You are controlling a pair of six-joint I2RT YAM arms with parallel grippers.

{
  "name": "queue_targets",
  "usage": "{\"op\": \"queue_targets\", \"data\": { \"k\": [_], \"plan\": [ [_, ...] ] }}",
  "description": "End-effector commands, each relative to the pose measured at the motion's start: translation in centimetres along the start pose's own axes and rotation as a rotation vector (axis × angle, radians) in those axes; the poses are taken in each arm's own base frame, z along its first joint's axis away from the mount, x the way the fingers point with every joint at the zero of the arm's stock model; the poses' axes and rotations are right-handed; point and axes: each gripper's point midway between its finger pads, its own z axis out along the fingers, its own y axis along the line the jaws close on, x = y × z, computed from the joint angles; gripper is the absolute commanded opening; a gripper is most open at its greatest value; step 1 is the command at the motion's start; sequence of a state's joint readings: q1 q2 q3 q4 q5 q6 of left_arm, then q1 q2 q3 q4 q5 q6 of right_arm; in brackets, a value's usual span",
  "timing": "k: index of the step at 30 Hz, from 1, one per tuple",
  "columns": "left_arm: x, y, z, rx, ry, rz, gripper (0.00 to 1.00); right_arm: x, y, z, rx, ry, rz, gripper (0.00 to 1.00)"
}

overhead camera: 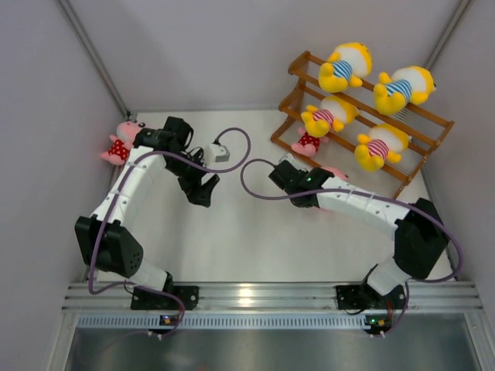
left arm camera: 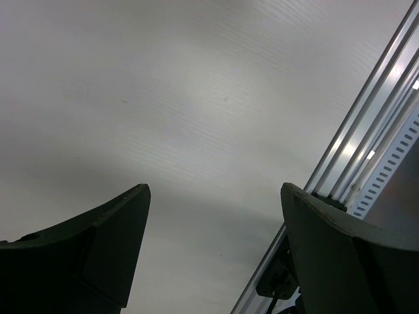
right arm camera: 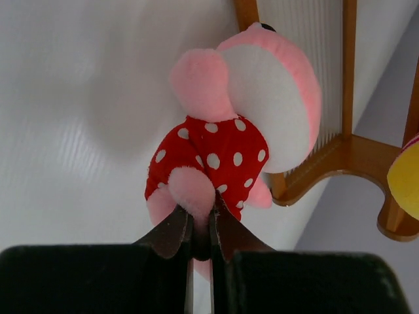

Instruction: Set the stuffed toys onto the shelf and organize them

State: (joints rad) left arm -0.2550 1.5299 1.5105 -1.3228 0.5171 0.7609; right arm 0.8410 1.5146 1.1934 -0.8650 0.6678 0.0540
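The brown wooden shelf (overhead camera: 421,127) stands at the far right. Two yellow striped-shirt toys (overhead camera: 344,66) sit on its top tier and two (overhead camera: 329,114) on the middle tier. My right gripper (overhead camera: 300,156) is shut on a limb of a pink toy in a red dotted outfit (overhead camera: 309,141), held over the table in front of the shelf. In the right wrist view the gripper (right arm camera: 201,219) pinches that toy (right arm camera: 229,131) in front of the shelf's side post (right arm camera: 347,150). My left gripper (overhead camera: 203,192) (left arm camera: 213,190) is open and empty over the bare table.
A second pink toy (overhead camera: 120,143) lies against the left wall, behind my left arm. The held pink toy (overhead camera: 336,171) peeks out from behind my right forearm. Walls close in on both sides. The metal rail (left arm camera: 366,131) runs along the near table edge.
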Motion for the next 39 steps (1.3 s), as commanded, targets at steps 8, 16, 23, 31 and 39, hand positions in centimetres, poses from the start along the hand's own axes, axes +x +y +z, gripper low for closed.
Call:
{"op": "queue_targets", "data": {
  "k": [8,16,23,31,39],
  "plan": [
    [0.1,0.2,-1.0,-0.066,-0.014,0.047,0.87,-2.8,-7.2,4.2,0.355,0.031,0.002,0.00],
    [0.5,0.2,-1.2,-0.079,-0.005,0.063,0.87,-4.4,-9.8,9.3,0.421,-0.014,0.020,0.00],
    [0.9,0.0,-1.2,-0.079,0.000,0.079,0.87,-5.1,-10.3,12.4,0.441,-0.018,0.024,0.00],
    [1.3,0.1,-1.1,-0.086,0.015,0.083,0.87,-4.2,-9.5,14.5,0.428,0.020,0.025,0.12],
    [1.5,0.6,-0.7,-0.093,0.025,0.069,0.87,-4.2,-9.1,12.7,0.419,-0.012,0.063,0.48]
  ]
}}
